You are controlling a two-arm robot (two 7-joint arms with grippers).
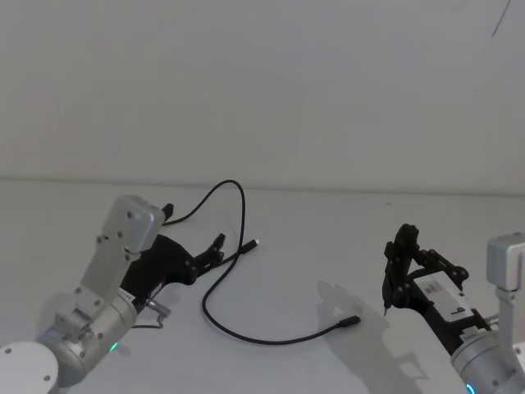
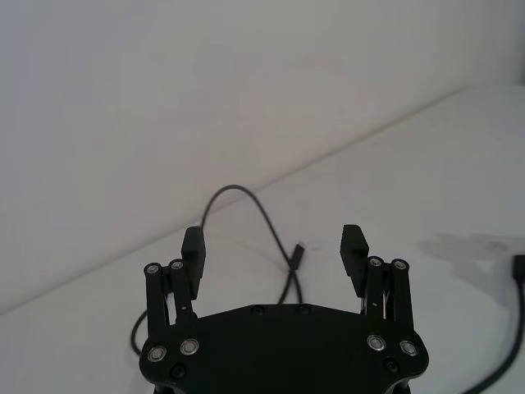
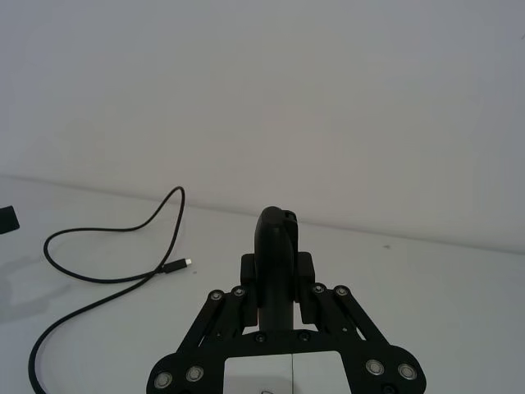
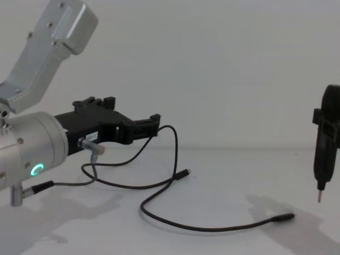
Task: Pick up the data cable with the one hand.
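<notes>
Nearest the chest camera, the left end effector point(image 2: 273, 245) hung low over the surface point(image 1: 328, 246), jaws spread wide and holding nothing. The data cable point(image 1: 279, 342) lay slack in loose curves on the surface, just ahead of and below those fingers. Its silver-tipped plug point(image 1: 254, 243) sat near the middle and its black plug point(image 1: 351, 322) lay out toward the right end effector point(image 1: 386, 305). That one stood well apart, fingers closed on a black, pen-like tool. Recommendation: descend squarely over a single strand, straddle it away from where strands run close together, and close fully, since so thin a cable would likely slip.
</notes>
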